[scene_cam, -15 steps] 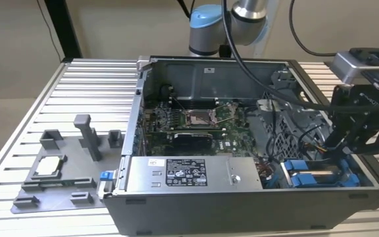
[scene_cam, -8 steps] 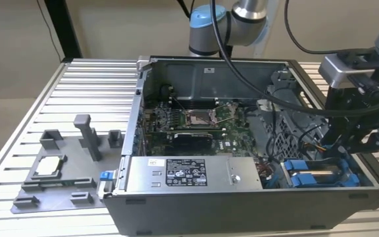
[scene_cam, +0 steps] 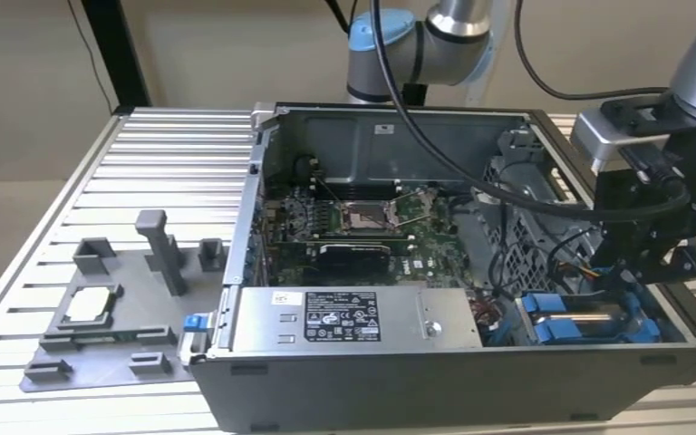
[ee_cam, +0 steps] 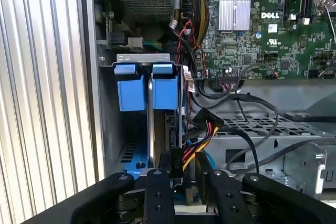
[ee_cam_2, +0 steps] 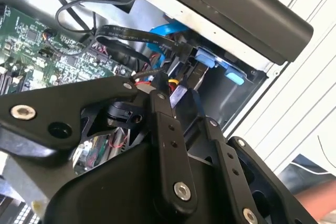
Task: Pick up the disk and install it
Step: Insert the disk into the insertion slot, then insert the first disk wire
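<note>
The disk [scene_cam: 590, 323] shows as a silver slab between bright blue rails, lying in the drive bay at the front corner of the open computer case [scene_cam: 361, 367], on the exterior view's right. My gripper [scene_cam: 660, 267] hangs just above the far end of that bay, close over the disk. In the first wrist view the gripper [ee_cam: 188, 169] points down into the bay beside a bundle of yellow, red and black cables [ee_cam: 202, 129], with two blue tabs [ee_cam: 131, 92] ahead of it. In the second wrist view the gripper [ee_cam_2: 184, 90] hides what lies under it.
A grey box with a white label [scene_cam: 342, 317] fills the case front beside the bay. The green motherboard [scene_cam: 361, 227] lies behind it. A grey fixture plate [scene_cam: 119, 317] holding a small square chip sits on the slatted table at the exterior view's left.
</note>
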`<move>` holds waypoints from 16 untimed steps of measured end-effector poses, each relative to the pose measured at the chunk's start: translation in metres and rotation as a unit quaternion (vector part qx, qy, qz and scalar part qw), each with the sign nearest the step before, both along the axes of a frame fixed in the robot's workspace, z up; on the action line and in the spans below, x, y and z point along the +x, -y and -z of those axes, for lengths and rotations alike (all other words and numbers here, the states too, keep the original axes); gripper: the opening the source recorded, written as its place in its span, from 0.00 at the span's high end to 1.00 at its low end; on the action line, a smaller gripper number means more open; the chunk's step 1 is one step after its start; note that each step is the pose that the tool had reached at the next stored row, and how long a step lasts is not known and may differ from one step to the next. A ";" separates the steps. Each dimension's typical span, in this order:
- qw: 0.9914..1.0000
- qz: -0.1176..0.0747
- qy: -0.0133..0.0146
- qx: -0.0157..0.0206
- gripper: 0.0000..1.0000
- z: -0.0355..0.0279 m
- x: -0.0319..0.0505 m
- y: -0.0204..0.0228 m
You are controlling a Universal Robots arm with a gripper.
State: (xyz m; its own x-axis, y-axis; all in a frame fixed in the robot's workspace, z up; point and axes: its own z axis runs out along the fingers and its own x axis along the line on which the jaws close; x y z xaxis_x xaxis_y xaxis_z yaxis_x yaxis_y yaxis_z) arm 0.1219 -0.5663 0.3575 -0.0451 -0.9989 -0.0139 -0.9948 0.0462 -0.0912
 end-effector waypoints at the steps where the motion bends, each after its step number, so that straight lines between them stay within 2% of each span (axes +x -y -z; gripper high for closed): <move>1: 1.000 0.000 0.001 0.000 0.00 0.0002 -0.0008 0.0003; 8: 1.000 0.000 0.003 0.000 0.00 0.0025 -0.0061 0.0003; 11: 1.000 -0.002 0.005 0.000 0.00 0.0039 -0.0064 0.0004; 12: 1.000 -0.002 0.007 0.000 1.00 0.0043 -0.0064 0.0004; 14: 1.000 -0.003 0.008 0.000 1.00 0.0052 -0.0064 0.0004; 16: 1.000 -0.004 0.009 0.000 1.00 0.0060 -0.0063 0.0004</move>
